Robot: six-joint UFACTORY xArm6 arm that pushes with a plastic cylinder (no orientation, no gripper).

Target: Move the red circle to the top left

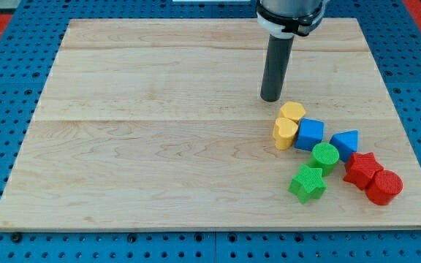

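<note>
The red circle (384,187) lies near the board's lower right, touching a red star (362,169) on its upper left. My tip (270,98) stands on the board above and left of the block cluster, just up-left of the yellow hexagon (292,112). The red circle is far from the tip, down and to the right.
A yellow heart (285,133), a blue cube (310,134), a blue triangle (346,142), a green circle (325,156) and a green star (308,183) are packed between the tip and the red blocks. The wooden board (152,146) sits on a blue pegboard; its right edge is near the red circle.
</note>
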